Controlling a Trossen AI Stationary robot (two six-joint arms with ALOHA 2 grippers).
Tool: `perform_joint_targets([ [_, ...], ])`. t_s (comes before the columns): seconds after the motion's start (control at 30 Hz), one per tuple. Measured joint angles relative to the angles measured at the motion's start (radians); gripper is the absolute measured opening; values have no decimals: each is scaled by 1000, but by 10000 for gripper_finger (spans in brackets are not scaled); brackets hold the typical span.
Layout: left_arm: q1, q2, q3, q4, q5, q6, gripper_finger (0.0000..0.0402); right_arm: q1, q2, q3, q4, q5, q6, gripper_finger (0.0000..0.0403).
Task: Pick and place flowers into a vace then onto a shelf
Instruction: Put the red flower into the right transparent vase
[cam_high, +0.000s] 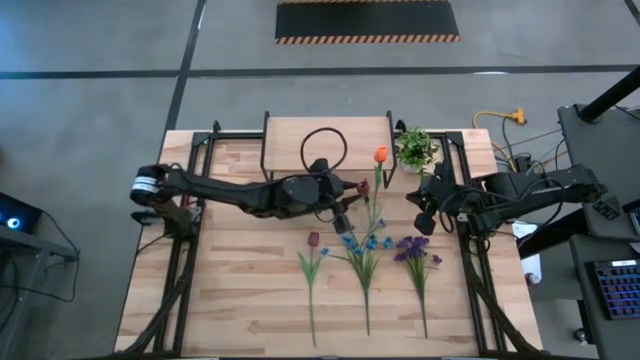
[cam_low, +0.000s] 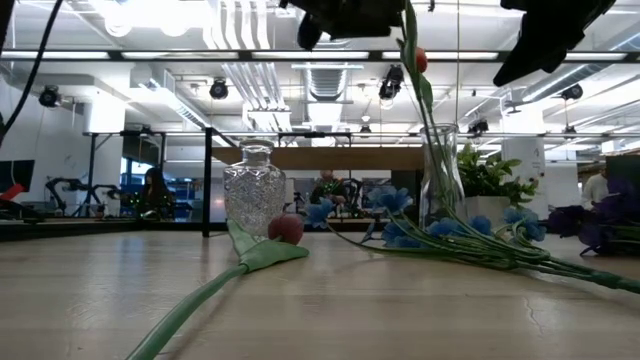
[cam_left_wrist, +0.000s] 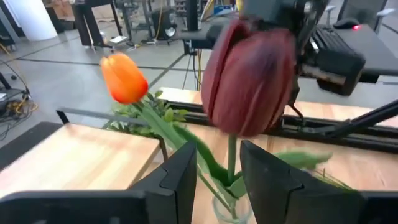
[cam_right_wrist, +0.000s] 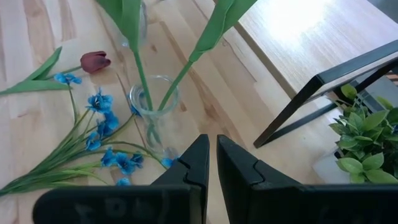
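Hovering over the clear glass vase, my left claw has its fingers parted with the stem of a dark red tulip running between them; I cannot tell whether they pinch it; an orange tulip stands in the vase beside it; the shelf sits just behind the vase; in front of the vase, on the table, lie a maroon tulip, the blue bunch and the purple bunch; right of the vase, my right claw waits above the table, fingers nearly together, gripping nothing.
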Motion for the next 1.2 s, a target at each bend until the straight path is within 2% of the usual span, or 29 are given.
perform_joint_targets([
  [0.13,-1,-39,-7,-74,1,-1,108,0,0,-5,0,0,2,22],
  [0.3,-6,-115,-4,-244,29,-8,108,0,0,-8,2,0,3,22],
  [0.5,-16,-216,-6,-444,41,-113,108,0,0,-11,3,0,-1,22],
  [0.6,-23,-261,-6,-516,93,-179,108,0,0,-12,3,0,-5,22],
  [0.77,-50,-308,-10,-649,207,-379,108,0,0,-15,3,0,-9,22],
  [0.93,-128,-309,-25,-762,231,-612,108,0,0,-15,4,0,-55,22],
  [1.03,-190,-285,-29,-797,189,-768,107,0,0,-15,3,-4,-64,22],
  [1.2,-263,-222,-63,-810,49,-1013,107,0,0,-17,-2,-51,-80,22],
])
